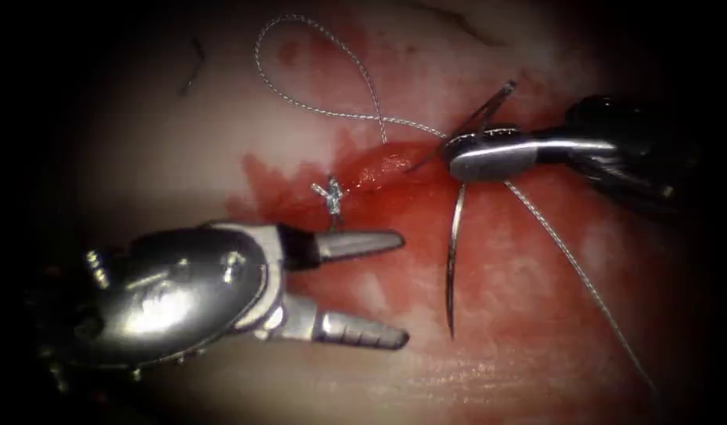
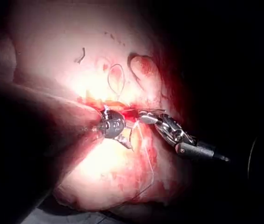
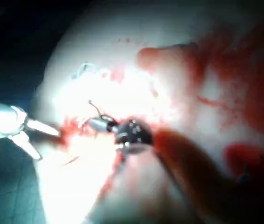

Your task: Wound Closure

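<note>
— Right of the cut (image 1: 379, 167): right pincer (image 1: 458, 157) clamps the needle (image 1: 455, 236) near its tail, out of the tissue (image 1: 182, 149).
— Left pincer (image 1: 383, 287)?
— Wide, empty. One knot (image 1: 330, 193) tied; cut beyond looks unclosed.

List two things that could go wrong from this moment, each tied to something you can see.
1. The right tool grips the needle near its thread end, leaving a long free curve with the point over the tissue; it might twist in the grip or scratch the surface.
2. The thread lies in a crossed loop above the knot; it could snag. The left tool is open, holding nothing.
</note>
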{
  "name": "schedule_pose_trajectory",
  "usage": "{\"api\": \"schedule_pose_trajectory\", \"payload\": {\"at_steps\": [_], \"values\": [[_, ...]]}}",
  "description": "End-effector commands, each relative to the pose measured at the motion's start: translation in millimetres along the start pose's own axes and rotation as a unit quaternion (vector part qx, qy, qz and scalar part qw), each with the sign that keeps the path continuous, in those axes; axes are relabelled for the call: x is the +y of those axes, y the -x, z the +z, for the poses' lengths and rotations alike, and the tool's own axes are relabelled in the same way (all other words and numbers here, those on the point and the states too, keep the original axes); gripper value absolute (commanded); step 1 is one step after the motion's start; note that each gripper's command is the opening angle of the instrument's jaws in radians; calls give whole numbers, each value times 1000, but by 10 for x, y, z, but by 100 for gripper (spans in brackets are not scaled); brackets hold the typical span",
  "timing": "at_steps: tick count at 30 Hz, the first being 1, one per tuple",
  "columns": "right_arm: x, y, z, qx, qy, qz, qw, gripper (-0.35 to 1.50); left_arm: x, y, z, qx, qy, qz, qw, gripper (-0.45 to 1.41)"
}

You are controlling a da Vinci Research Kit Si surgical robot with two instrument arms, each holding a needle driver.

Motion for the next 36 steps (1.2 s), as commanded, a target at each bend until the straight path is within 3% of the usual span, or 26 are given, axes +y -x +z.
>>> {"api": "schedule_pose_trajectory", "payload": {"at_steps": [1, 4, 5, 7, 8, 15, 16, 21, 25, 28, 36], "values": [[3, 1, 8, 1, -1, -2, 1000, -35, -5, 0, 6, 1, -1, 0, 1000, 56], [3, 1, 9, -1, -11, -37, 999, -35, -16, 0, 1, 0, -8, -4, 1000, 32], [3, 1, 9, -2, -22, -69, 997, -35, -21, 1, -1, -12, -30, -30, 999, 9], [3, 1, 10, -3, -33, -105, 994, -35, -24, 4, 0, -40, -60, -59, 996, 0], [3, 1, 12, 7, -51, -126, 991, -35, -26, 6, 2, -76, -87, -76, 990, -6], [4, -1, 18, 14, -59, -171, 983, -35, -34, 2, 13, -132, -175, -141, 966, -35], [4, -1, 18, 15, -60, -191, 980, -35, -42, 2, 18, -148, -217, -150, 953, -35], [5, -2, 17, 16, -60, -205, 977, -35, -56, 4, 16, -151, -255, -166, 941, -35], [5, -3, 17, 18, -60, -208, 976, -35, -63, 15, 14, -178, -279, -168, 929, -35], [5, -3, 17, 19, -62, -211, 975, -35, -66, 24, 16, -192, -288, -170, 923, -35], [5, -4, 17, 22, -62, -210, 975, -35, -74, 36, 31, -210, -272, -169, 924, -35]]}}
